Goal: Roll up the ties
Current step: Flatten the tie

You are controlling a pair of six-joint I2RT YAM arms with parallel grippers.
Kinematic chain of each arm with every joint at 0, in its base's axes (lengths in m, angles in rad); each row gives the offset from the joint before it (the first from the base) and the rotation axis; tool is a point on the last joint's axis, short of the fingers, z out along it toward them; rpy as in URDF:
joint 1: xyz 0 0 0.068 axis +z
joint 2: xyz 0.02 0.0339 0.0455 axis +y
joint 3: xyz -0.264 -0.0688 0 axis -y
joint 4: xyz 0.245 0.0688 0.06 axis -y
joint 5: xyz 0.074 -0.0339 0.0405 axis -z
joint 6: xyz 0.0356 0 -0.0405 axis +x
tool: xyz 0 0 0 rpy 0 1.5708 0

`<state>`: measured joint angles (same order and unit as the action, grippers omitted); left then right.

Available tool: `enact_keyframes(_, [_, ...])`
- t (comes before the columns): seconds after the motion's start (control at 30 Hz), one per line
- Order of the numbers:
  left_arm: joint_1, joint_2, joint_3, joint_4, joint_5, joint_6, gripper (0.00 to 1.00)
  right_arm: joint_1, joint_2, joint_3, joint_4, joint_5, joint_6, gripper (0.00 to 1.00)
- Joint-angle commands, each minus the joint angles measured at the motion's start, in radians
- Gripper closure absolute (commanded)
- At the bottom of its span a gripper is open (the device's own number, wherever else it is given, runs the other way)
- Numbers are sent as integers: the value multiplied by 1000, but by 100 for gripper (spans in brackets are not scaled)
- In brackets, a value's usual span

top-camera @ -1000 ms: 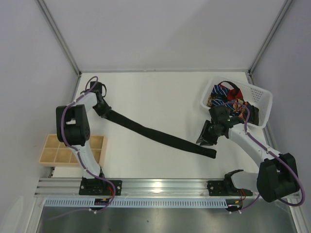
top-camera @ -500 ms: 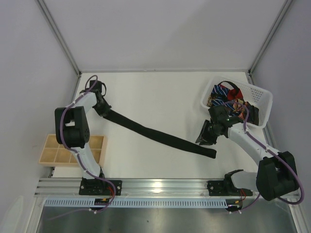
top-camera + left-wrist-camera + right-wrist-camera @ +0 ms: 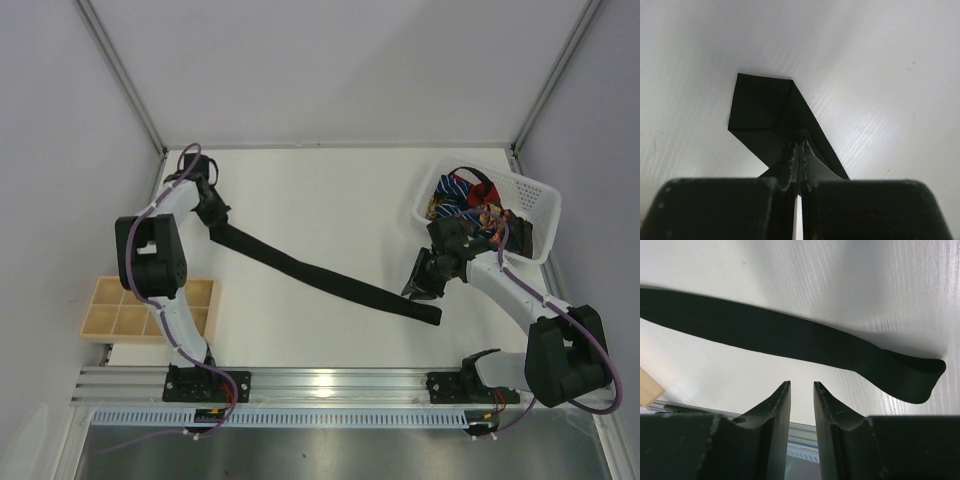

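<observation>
You're pinching the black tie point(image 3: 320, 278) with the left gripper point(image 3: 799, 146), jaws clamped on its folded end at 10 o'clock of the table point(image 3: 330, 190). The tie is lying flat, running toward 4 o'clock. Your right gripper point(image 3: 801, 390) is hanging just beside that far end, jaws slightly apart, gripping nothing. The other ties point(image 3: 465, 195) are sitting in the basket point(image 3: 540, 215) at 2 o'clock.

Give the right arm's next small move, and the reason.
Probably lower the right gripper onto the black tie near its free end and pinch it: its jaws stand slightly apart and empty short of the fabric, while the left gripper clamps the other end.
</observation>
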<state>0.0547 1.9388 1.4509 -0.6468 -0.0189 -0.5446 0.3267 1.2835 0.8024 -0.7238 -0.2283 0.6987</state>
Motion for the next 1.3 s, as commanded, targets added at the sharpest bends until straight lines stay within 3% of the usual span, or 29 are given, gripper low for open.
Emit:
enact_keyframes(0.0, [2,37,23,-14,5,37,98,-3,-7,3,11,0,-4,70])
enact_keyframes(0.13, [8,16,-40,19,2,34,91,-3,7,4,14,1,15,69])
enact_keyframes(0.17, [13,15,-49,19,0,34,81,-2,8,6,0,7,25,70])
enact_keyframes(0.23, [16,11,-47,15,4,37,71,-3,11,9,-32,59,42,70])
enact_keyframes(0.27, [14,8,-38,1,-1,40,57,-3,10,8,-64,79,54,71])
enact_keyframes(0.37, [11,-40,-50,-1,10,40,44,-5,10,-3,-107,154,76,71])
enact_keyframes(0.47, [-4,-107,-79,1,45,26,41,-14,-4,-28,-135,205,97,74])
enact_keyframes(0.6, [-44,-162,-125,4,109,12,42,-47,-33,-75,-140,227,117,78])
enact_keyframes(0.77, [-133,-222,-248,71,201,-34,53,-92,-50,-130,-161,271,124,83])
enact_keyframes(0.93, [-196,-225,-284,114,238,-69,56,-115,-79,-146,-158,305,111,84])
enact_keyframes(1.27, [-200,-232,-300,122,307,-77,69,-123,-125,-63,-196,251,93,85])
